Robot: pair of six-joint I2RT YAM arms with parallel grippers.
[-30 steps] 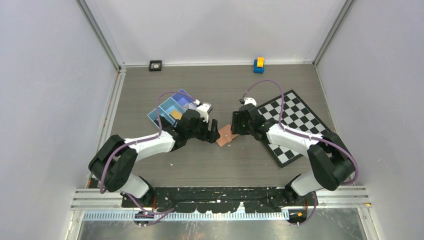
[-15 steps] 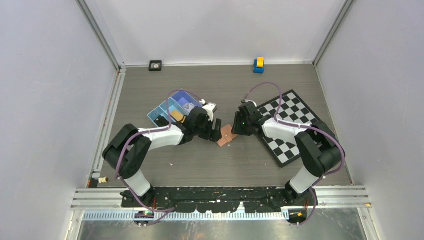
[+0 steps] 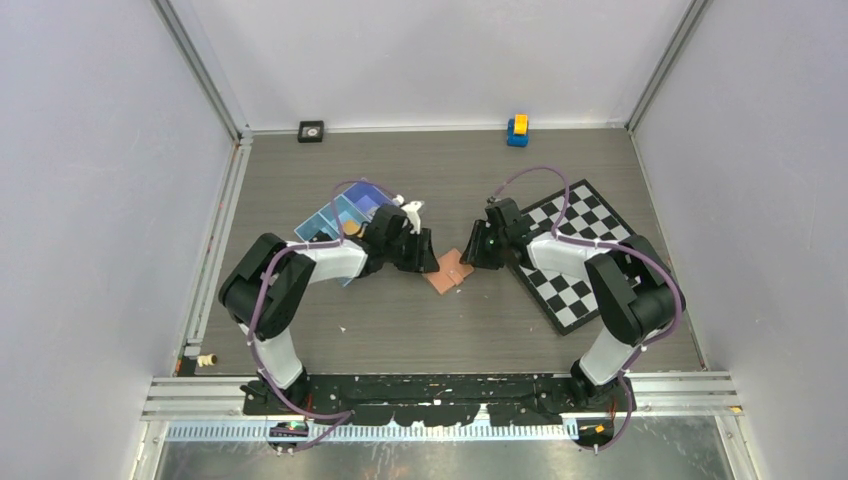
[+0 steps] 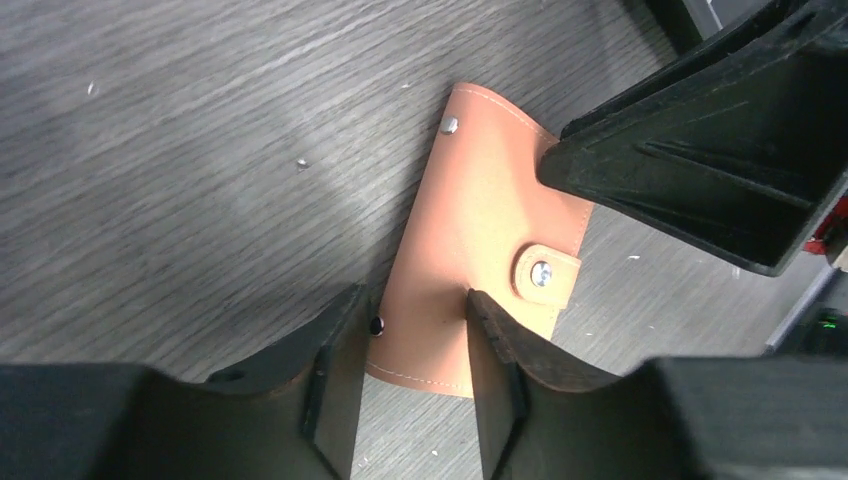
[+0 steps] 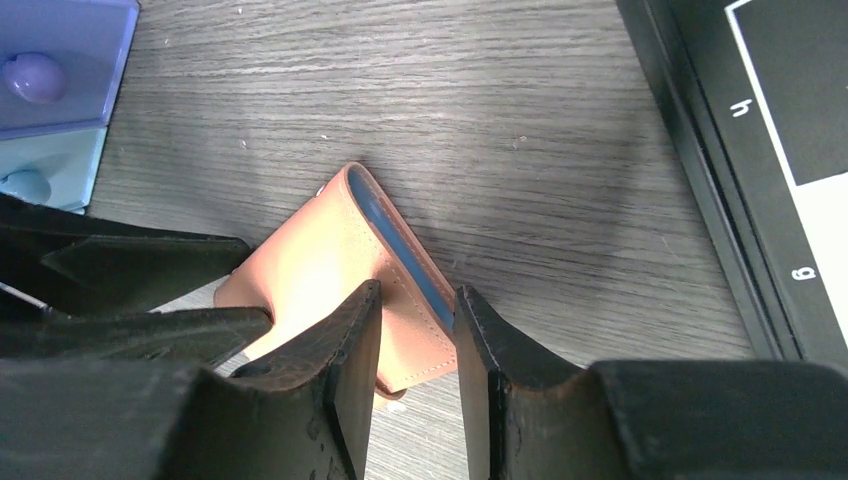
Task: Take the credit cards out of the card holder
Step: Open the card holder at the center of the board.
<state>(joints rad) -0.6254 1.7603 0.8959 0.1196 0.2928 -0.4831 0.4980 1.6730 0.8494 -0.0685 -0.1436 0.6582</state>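
Note:
The tan card holder lies on the table between my two grippers. In the left wrist view the card holder shows its snap tab, and my left gripper has its jaws drawn in on the near corner, one finger at the edge and the other pressing the leather. My right gripper is part open around the opposite end of the card holder. A blue strip shows in its open side. The credit cards are hidden inside. From above, the left gripper and right gripper flank the holder.
A blue compartment tray sits behind the left arm. A checkered board lies under the right arm. A blue and yellow block and a small black square stand at the back wall.
Both grippers have narrowed onto the card holder. The left arm has folded in towards the middle, and the holder has stayed in place.

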